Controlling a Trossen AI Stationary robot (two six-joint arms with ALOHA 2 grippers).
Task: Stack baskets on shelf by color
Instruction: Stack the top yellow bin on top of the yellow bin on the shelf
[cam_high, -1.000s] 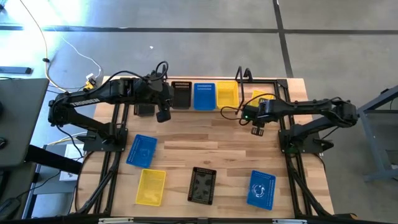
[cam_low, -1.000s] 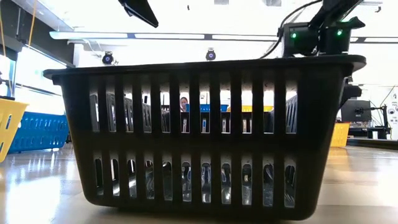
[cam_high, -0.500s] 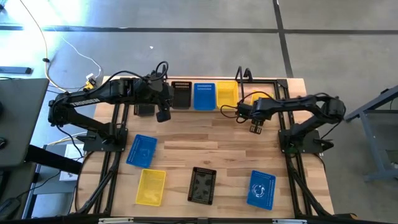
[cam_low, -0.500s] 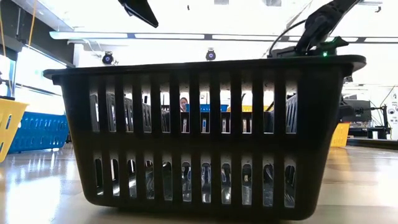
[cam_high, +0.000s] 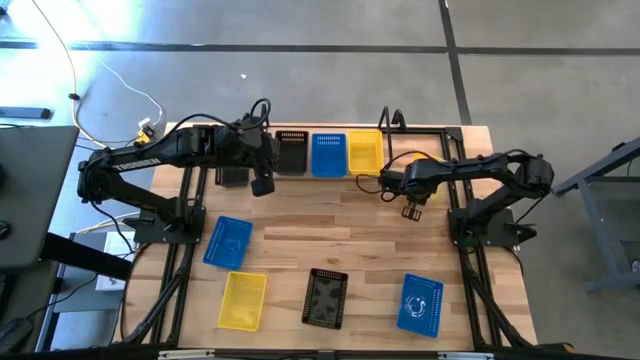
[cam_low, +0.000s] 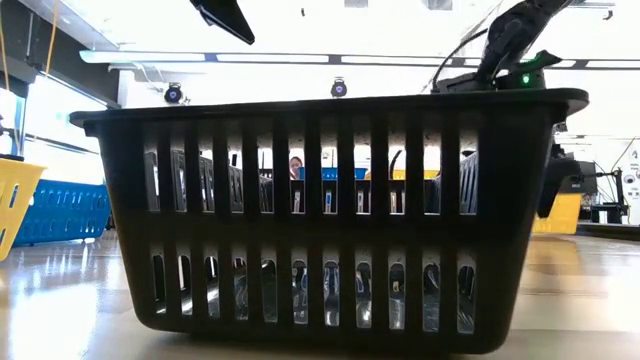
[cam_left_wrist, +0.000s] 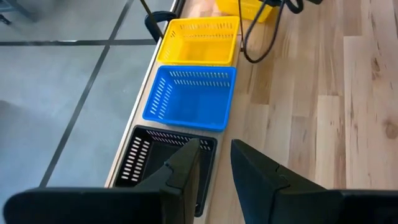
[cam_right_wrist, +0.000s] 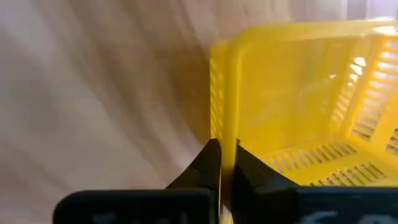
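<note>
A black basket (cam_high: 291, 152), a blue one (cam_high: 328, 155) and a yellow one (cam_high: 364, 153) stand side by side on the shelf (cam_left_wrist: 135, 121) at the table's far edge. Right of them a second yellow basket (cam_high: 425, 158) rests on the tabletop, partly under my right arm. My right gripper (cam_high: 410, 208) points steeply down at its near side and is shut on it. My left gripper (cam_high: 262, 185) hangs above the table just near of the black shelf basket. Its fingers (cam_left_wrist: 214, 162) are apart, with nothing between them. My right gripper pinches the yellow basket's upright side wall (cam_right_wrist: 225, 134), the one toward the table's near edge, close to a corner. One finger is inside the basket and one outside. The fingers come from above, slanting down. The basket (cam_low: 560, 212) looks level, its bottom on the table.
Loose baskets lie on the near half of the table: blue (cam_high: 228, 240), yellow (cam_high: 243, 300), black (cam_high: 326, 297) and blue (cam_high: 420, 303). The black one (cam_low: 330, 220) fills the low view. Bare wood lies between them and the shelf.
My right gripper has come down, tipped steeper over the loose yellow basket, and closed its fingers on the basket's wall. The basket has shifted a little toward the table's near edge. My left arm has kept still.
</note>
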